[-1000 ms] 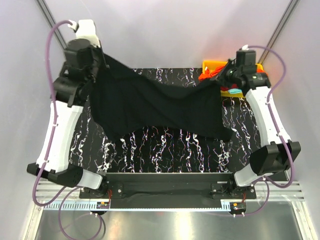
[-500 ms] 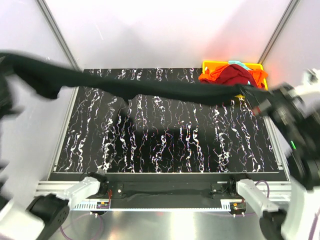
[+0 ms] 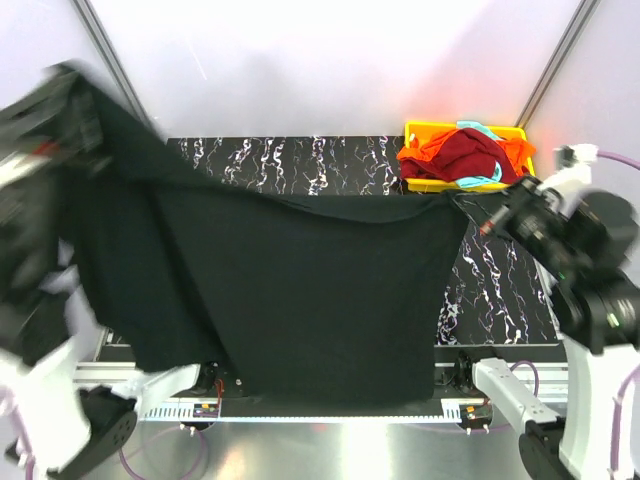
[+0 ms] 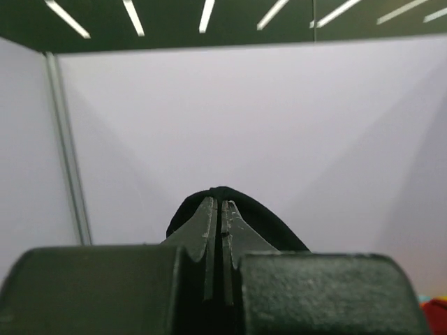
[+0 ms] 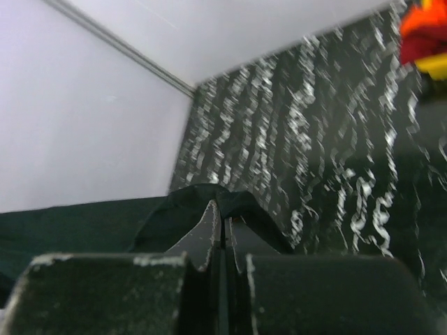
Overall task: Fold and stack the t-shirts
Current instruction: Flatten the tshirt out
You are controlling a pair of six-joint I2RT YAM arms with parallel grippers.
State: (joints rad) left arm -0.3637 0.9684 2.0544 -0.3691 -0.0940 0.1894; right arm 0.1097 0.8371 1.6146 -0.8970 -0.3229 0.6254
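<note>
The black t-shirt (image 3: 300, 290) hangs spread wide in the air between my two raised arms and hides most of the table. My left gripper (image 4: 219, 204) is shut on its upper left corner (image 4: 241, 213), high at the left in the top view (image 3: 75, 95). My right gripper (image 5: 222, 209) is shut on its upper right corner (image 5: 188, 206), at the right in the top view (image 3: 478, 215). The dark red t-shirt (image 3: 468, 152), the orange t-shirt (image 3: 425, 152) and a teal t-shirt (image 3: 480, 181) lie heaped in the yellow tray (image 3: 415, 128).
The black marbled table top (image 3: 300, 160) shows behind the hanging shirt and at the right (image 3: 495, 280). Grey walls and metal frame posts (image 3: 110, 60) enclose the back and sides. The tray sits at the back right corner.
Both arms swung up and toward the camera. The black shirt went from a stretched band across the back of the table to a wide sheet hanging down over the front.
</note>
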